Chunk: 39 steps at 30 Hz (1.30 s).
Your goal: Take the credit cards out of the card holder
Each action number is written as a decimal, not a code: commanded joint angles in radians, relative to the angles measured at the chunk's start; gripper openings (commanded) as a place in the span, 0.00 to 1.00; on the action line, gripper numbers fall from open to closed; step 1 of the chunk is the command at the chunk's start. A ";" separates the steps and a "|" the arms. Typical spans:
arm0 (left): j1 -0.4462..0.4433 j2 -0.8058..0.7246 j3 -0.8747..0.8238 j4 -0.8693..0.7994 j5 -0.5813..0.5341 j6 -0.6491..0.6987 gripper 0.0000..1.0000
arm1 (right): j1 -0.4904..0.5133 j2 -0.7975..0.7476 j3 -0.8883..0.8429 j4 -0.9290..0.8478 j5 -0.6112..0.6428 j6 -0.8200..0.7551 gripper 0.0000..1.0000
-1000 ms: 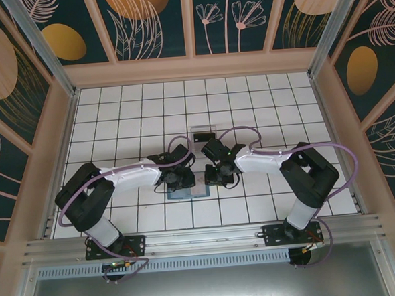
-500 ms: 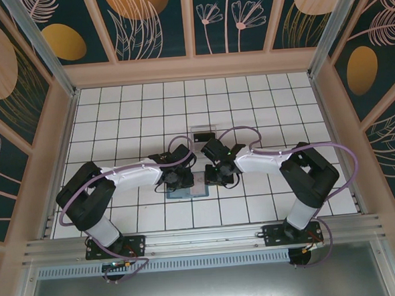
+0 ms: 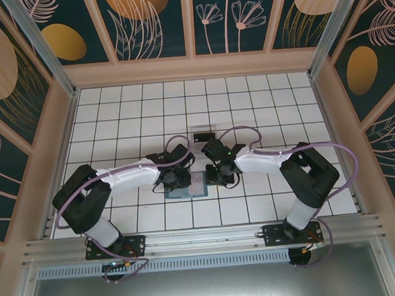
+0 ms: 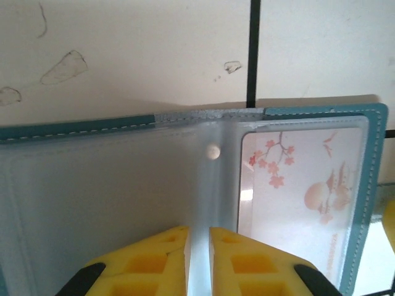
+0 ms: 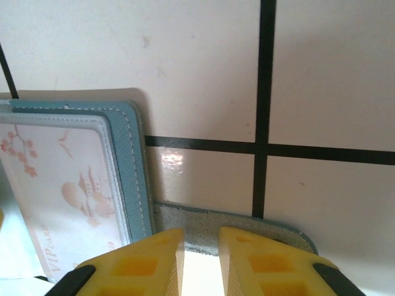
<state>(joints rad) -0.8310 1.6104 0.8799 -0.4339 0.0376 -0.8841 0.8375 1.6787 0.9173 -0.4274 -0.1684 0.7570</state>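
Our left jaws have closed further and now pinch the clear sleeve [image 4: 216, 179] of the open card holder [image 4: 80, 121]. One credit card [image 4: 308, 197] sits pocketed just beside them, not yet out. The right jaws stand narrow over the strap tab [image 5: 247, 231]; we cannot tell if they hold it.

Tiled floor [image 3: 115, 113], floral walls [image 3: 151, 23]

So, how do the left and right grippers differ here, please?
The left gripper pinches an upright clear sleeve in its jaws; the right gripper sits at the flat strap tab, grip unclear. Left is at the spine, right off one edge. Both work the open card holder.
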 commanded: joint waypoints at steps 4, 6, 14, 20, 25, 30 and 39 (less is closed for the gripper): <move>0.005 -0.054 -0.027 0.046 0.045 -0.026 0.16 | -0.014 -0.012 -0.015 -0.073 0.061 -0.012 0.23; 0.005 -0.073 -0.064 0.140 0.114 -0.052 0.18 | -0.013 -0.014 -0.013 -0.072 0.060 -0.012 0.23; 0.005 -0.056 -0.132 0.323 0.239 -0.121 0.22 | -0.015 -0.019 -0.020 -0.079 0.065 -0.013 0.23; 0.007 -0.056 -0.148 0.314 0.220 -0.115 0.22 | -0.017 -0.021 -0.025 -0.077 0.063 -0.013 0.23; 0.006 -0.041 -0.148 0.289 0.197 -0.105 0.21 | -0.017 -0.022 -0.026 -0.076 0.062 -0.013 0.23; 0.006 -0.037 -0.144 0.264 0.178 -0.097 0.22 | -0.016 -0.023 -0.026 -0.077 0.061 -0.013 0.23; 0.006 -0.012 -0.149 0.270 0.179 -0.090 0.24 | -0.017 -0.024 -0.028 -0.077 0.061 -0.012 0.23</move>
<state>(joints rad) -0.8307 1.5780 0.7395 -0.1421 0.2276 -0.9852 0.8299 1.6711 0.9146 -0.4458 -0.1497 0.7570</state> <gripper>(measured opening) 0.235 0.226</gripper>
